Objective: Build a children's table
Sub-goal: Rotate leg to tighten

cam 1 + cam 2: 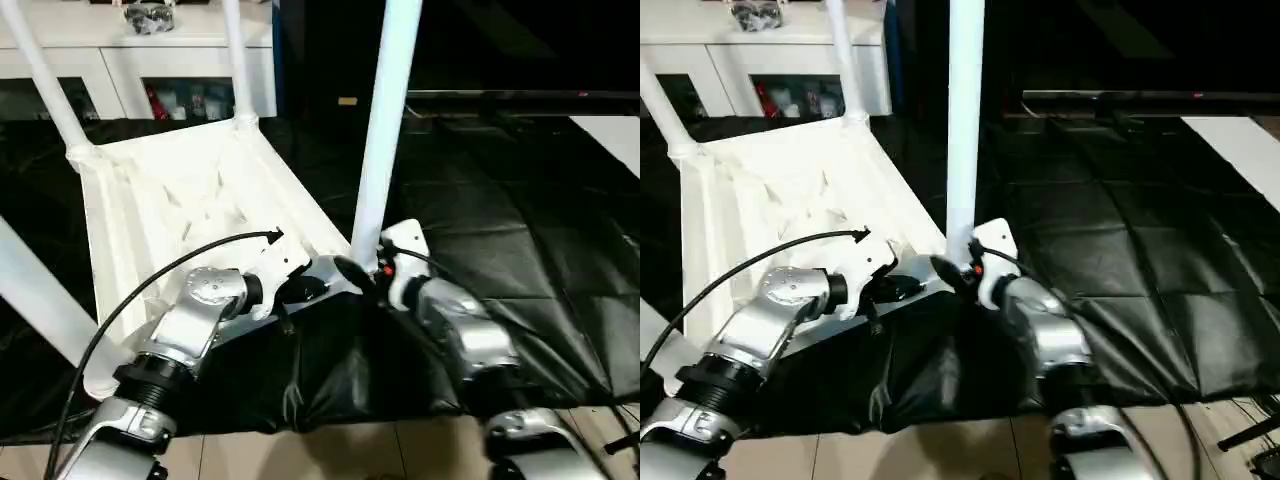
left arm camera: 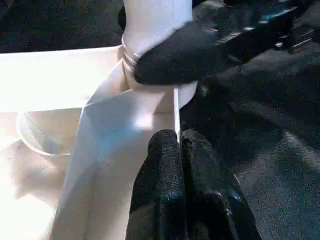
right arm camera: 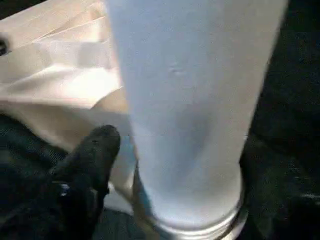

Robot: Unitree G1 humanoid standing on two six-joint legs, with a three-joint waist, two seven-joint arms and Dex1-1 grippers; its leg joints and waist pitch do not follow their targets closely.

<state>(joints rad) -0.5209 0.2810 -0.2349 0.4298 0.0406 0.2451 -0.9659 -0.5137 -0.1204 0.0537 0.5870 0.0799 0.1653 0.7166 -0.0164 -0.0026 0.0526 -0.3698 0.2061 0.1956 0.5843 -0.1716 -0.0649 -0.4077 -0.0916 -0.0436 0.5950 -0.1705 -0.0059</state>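
Observation:
The children's table lies upside down on a black sheet, the ribbed white underside of its tabletop (image 1: 170, 190) facing up. White legs stand in its corner sockets: two at the far corners (image 1: 45, 70) (image 1: 235, 60), one at the near left (image 1: 40, 300), one at the near right (image 1: 385, 120). My right gripper (image 1: 365, 270) is open around the base of the near right leg (image 3: 190, 115). One black finger (image 3: 95, 150) sits just beside the tube. My left gripper (image 2: 181, 145) is shut, its fingertips pressed to the tabletop's rim (image 2: 125, 150) right below that socket.
A white cabinet (image 1: 130, 50) with glass doors stands behind the table. The black sheet (image 1: 500, 220) spreads to the right, with a dark low bar (image 1: 500, 97) at its far edge. Tiled floor (image 1: 330, 450) shows at the near edge.

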